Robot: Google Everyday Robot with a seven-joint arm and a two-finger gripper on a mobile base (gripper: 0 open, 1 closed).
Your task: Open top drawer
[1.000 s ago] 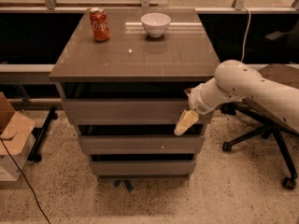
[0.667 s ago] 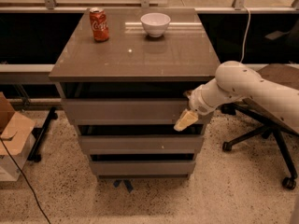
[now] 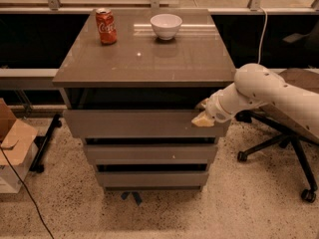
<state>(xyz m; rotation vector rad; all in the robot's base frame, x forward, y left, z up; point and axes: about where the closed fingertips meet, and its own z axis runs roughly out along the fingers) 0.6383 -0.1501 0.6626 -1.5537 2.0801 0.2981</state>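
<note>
The top drawer (image 3: 142, 123) is the widest of three grey-taupe drawers in a cabinet under a brown tabletop (image 3: 144, 59). Its flat front stands out a little beyond the two narrower drawers (image 3: 149, 153) below, with a dark gap above it. My gripper (image 3: 203, 115) comes in from the right on a white arm (image 3: 259, 91). It sits at the right end of the top drawer's upper edge, touching the front.
A red soda can (image 3: 105, 26) and a white bowl (image 3: 166, 25) stand at the back of the tabletop. An office chair base (image 3: 279, 148) is to the right under my arm. A cardboard box (image 3: 12, 138) and a cable lie on the floor at left.
My gripper is at about the same height as before, now at the drawer front's upper right edge. The drawer front has come out a little.
</note>
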